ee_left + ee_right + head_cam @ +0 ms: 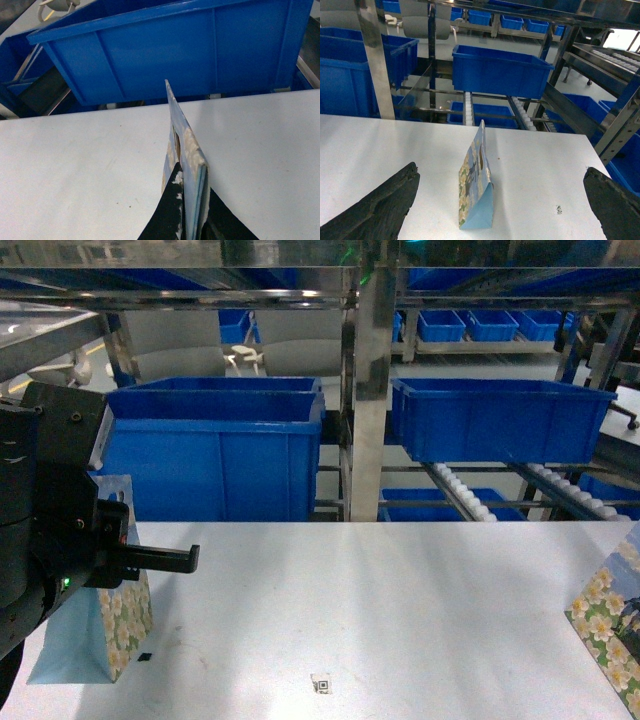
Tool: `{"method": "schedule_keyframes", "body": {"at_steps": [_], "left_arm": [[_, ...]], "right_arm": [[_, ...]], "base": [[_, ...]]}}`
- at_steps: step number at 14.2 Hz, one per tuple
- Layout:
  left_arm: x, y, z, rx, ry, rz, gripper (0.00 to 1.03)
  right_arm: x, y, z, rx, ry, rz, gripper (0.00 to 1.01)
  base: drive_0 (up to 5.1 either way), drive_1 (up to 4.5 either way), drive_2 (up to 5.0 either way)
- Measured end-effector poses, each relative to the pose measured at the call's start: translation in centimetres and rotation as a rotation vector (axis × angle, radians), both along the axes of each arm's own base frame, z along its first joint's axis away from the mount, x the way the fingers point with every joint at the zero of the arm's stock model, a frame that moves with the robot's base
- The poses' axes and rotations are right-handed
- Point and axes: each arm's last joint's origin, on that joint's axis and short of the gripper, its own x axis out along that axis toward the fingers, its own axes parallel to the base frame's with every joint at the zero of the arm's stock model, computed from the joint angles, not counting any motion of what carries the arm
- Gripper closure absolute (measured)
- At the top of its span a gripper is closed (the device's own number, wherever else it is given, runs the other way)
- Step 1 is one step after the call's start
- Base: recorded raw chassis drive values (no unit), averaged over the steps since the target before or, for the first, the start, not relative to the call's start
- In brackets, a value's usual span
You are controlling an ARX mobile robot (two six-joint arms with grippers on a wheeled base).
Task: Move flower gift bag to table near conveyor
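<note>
Left claw (192, 222) clamps the top edge of a pale-blue, daisy-printed paper gift bag (186, 150).
Below it, the bag already stands on the plain white table (75, 170); only letting go seems left.

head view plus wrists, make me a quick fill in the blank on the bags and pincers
The left pincer grips the left bag by its ___ edge. The right pincer is ___, the right bag standing free ahead. Both bags stand on the ___ table. The bins behind are ___.
Missing: top, open, white, blue.
</note>
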Motion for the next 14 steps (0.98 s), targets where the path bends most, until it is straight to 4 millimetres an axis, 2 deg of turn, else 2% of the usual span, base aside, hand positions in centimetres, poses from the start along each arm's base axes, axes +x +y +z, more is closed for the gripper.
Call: {"method": "schedule_keyframes", "body": {"at_steps": [4, 9, 12, 14], "left_arm": [[-1.0, -0.1, 0.5, -0.013, 0.037, 0.012, 1.01], [-2.1, 0.1, 0.9, -0.013, 0.054, 0.022, 0.4], [-2.8, 0.3, 2.8, -0.041, 0.019, 0.01, 0.03], [-3.4, 0.3, 4.4, -0.063, -0.013, -0.001, 0.05]], "right_arm": [[0.0, 0.0, 0.0, 0.0, 0.0, 0.0, 0.03], [0.0, 0.0, 0.0, 0.0, 0.0, 0.0, 0.03], [0.0, 0.0, 0.0, 0.0, 0.0, 0.0, 0.03], [0.0, 0.0, 0.0, 0.0, 0.0, 0.0, 0.03]], "base": [[0.0, 0.0, 0.0], [0.0, 0.0, 0.0], [0.0, 0.0, 0.0], [0.0, 0.0, 0.0]]}}
